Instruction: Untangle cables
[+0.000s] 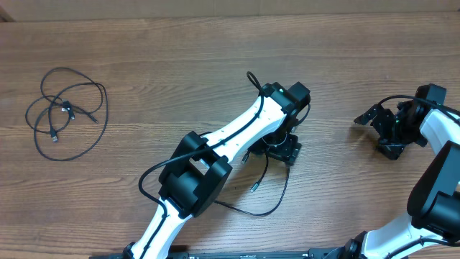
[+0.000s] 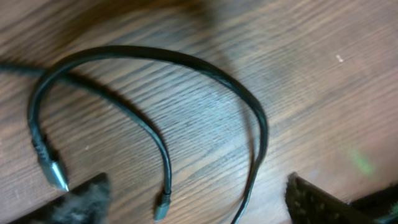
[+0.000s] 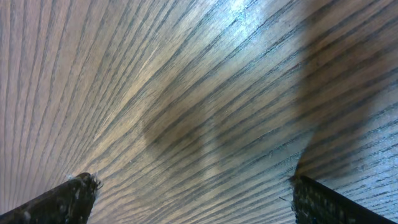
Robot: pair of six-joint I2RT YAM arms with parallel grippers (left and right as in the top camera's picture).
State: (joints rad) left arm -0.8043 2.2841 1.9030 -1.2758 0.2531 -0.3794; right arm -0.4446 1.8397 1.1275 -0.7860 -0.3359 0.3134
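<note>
A loose black cable (image 1: 277,205) lies on the wooden table under and in front of my left gripper (image 1: 279,150). In the left wrist view this cable (image 2: 205,68) arches across the wood, with one plug end (image 2: 56,174) at the left and another (image 2: 163,205) between my spread fingers (image 2: 84,199). My left gripper (image 2: 199,211) is open, holding nothing, and the cable rests on the table. A bundle of tangled cables (image 1: 68,108) lies at the far left. My right gripper (image 1: 375,133) is open over bare wood (image 3: 193,205).
The wooden table (image 1: 180,65) extends across the whole view. The left arm (image 1: 208,158) reaches diagonally from the front edge to the middle. The right arm (image 1: 438,180) stands at the right edge.
</note>
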